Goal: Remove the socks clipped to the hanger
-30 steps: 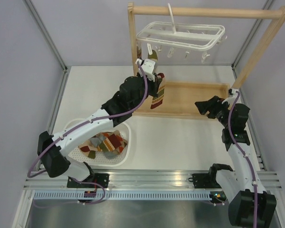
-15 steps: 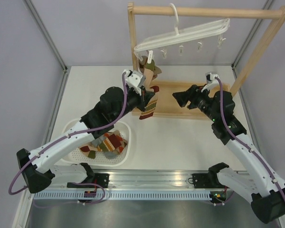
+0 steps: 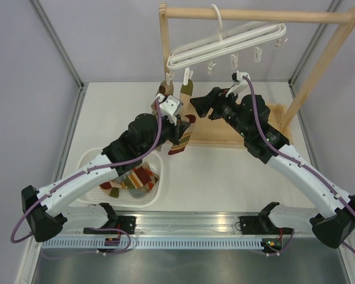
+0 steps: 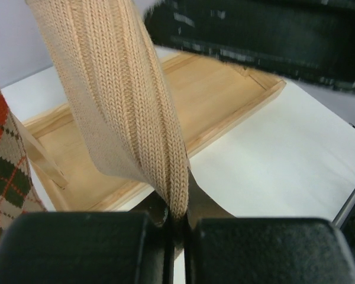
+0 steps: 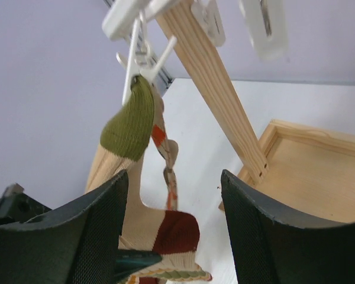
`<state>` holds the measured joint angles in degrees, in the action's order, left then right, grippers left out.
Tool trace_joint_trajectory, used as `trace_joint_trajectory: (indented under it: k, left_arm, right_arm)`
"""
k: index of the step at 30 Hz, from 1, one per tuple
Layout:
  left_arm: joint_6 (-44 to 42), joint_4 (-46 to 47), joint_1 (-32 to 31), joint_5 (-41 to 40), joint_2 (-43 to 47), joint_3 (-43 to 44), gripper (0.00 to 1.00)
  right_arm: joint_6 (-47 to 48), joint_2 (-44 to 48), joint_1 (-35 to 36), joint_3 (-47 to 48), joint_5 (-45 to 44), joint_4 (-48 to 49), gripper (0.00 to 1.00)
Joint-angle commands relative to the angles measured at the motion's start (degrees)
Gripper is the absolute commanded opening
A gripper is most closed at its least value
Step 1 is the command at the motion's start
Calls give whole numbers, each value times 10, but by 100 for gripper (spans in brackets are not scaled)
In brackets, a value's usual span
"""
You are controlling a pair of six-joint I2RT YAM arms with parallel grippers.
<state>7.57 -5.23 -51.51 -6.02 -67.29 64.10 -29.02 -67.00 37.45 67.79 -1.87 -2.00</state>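
The white hanger (image 3: 225, 41) hangs tilted from the wooden rail, its left end low. Two socks stay clipped at that low end: one with an olive toe (image 5: 130, 124), beige body and dark-red heel, and an argyle one (image 4: 6, 165) beside it. My left gripper (image 3: 183, 121) is shut on the beige ribbed sock (image 4: 136, 106), which runs taut up from the jaws. My right gripper (image 5: 174, 231) is open just right of the socks, its fingers (image 5: 272, 236) either side of the red heel without touching it. A white clip (image 5: 136, 65) grips the olive toe.
The wooden rack (image 3: 254, 15) stands at the back with its tray (image 3: 213, 133) below. Its left post (image 5: 216, 100) is close behind the socks. A white perforated basket (image 3: 89, 160) at the front left holds several loose socks (image 3: 136, 177).
My right arm has swung left from the tray's right end to the clipped socks. The hanger went from level to tilted, and my left gripper has drawn its sock down and left.
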Motion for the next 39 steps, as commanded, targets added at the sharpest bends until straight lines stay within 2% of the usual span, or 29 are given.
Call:
trace_joint_trajectory:
  k: [1, 8, 24, 39]
  left_arm:
    - [-17, 4, -4, -18, 25, -2, 2]
    - [-16, 3, -4, -29, 33, -4, 2]
    - [-17, 1, -3, -33, 24, -6, 2]
    - [-18, 0, -3, -31, 20, -6, 2]
  right_arm:
    - [-8, -13, 2, 55, -18, 40, 68]
    - [-33, -55, 2, 73, 38, 95, 69]
    - [-24, -114, 2, 125, 32, 119, 70]
    - [17, -195, 2, 226, -7, 106, 70]
